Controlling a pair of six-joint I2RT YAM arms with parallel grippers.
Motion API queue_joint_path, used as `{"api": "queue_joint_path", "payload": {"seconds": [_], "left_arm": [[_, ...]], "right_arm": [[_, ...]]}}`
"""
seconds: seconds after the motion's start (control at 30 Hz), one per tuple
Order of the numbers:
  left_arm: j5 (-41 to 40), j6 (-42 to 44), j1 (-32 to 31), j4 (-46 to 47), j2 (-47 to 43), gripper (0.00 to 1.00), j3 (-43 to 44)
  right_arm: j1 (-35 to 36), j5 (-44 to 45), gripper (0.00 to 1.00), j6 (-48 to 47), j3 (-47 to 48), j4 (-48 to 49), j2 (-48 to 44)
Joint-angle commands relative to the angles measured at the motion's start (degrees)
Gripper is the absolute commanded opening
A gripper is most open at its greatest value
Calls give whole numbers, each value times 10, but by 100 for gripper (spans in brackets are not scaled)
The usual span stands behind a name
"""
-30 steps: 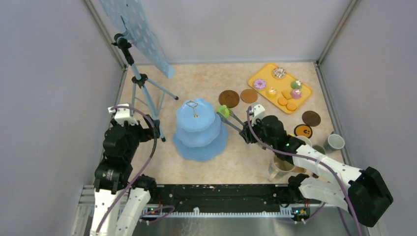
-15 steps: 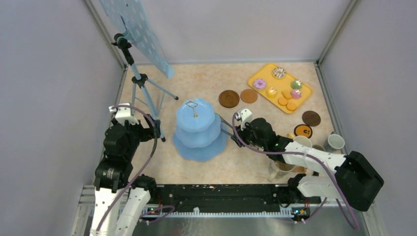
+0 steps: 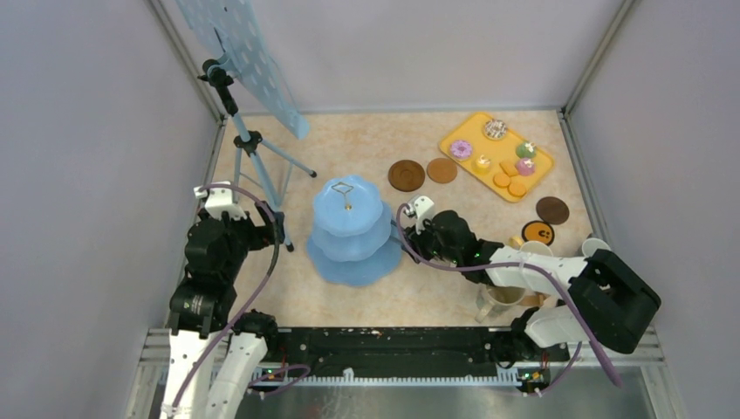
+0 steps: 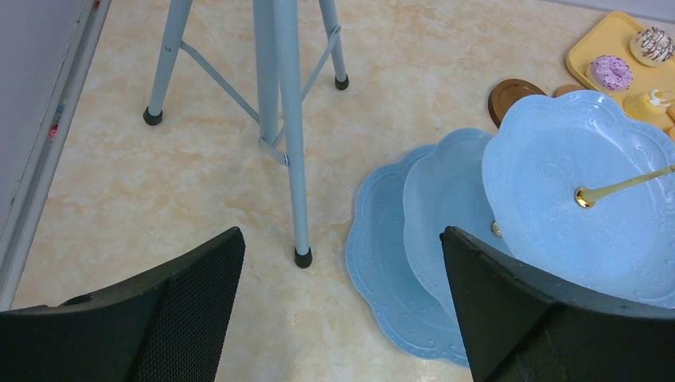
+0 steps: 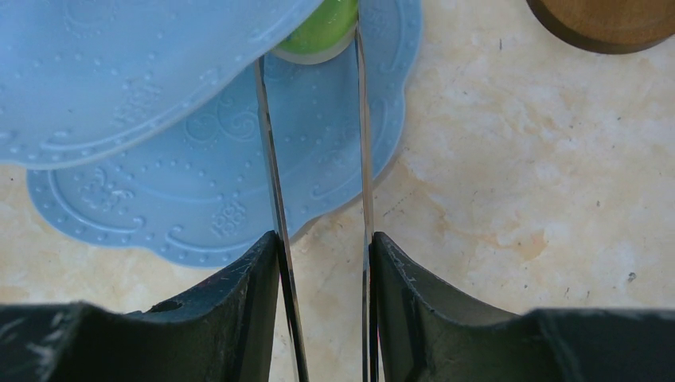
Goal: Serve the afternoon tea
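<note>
My right gripper (image 3: 417, 240) is shut on the metal tongs (image 5: 271, 159). The tong tips pinch a green treat (image 5: 318, 36) over the bottom tier of the blue three-tier stand (image 3: 353, 229), tucked under the middle tier (image 5: 119, 72). My left gripper (image 4: 342, 239) is open and empty, left of the stand (image 4: 557, 159). Donuts (image 3: 461, 149), cupcakes (image 3: 524, 166) and orange biscuits (image 3: 509, 179) lie on the yellow tray (image 3: 471, 131). Brown coasters (image 3: 406, 175) lie near it. A big beige mug (image 3: 499, 298) and a grey mug (image 3: 596, 249) stand at the right, partly hidden by my right arm.
A tripod (image 3: 249, 144) with a blue dotted board stands left of the stand; one of its feet (image 4: 302, 256) is just ahead of my left gripper. Enclosure walls run along the left, right and back sides.
My right gripper has moved left with the tongs. The green treat has gone from beside the stand to under its middle tier. The left arm has not moved.
</note>
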Motion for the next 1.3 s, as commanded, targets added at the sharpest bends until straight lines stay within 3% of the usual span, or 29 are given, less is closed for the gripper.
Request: {"api": "queue_joint_path", "payload": {"seconds": [0.0, 0.47, 1.27], "left_arm": [[10, 8, 5, 25, 8, 99, 1], [12, 8, 7, 26, 6, 99, 1], [12, 8, 7, 26, -5, 99, 0]], "right_arm": [[8, 10, 34, -9, 20, 69, 8], [19, 39, 51, -13, 26, 73, 31], [24, 46, 56, 5, -9, 5, -52]]}}
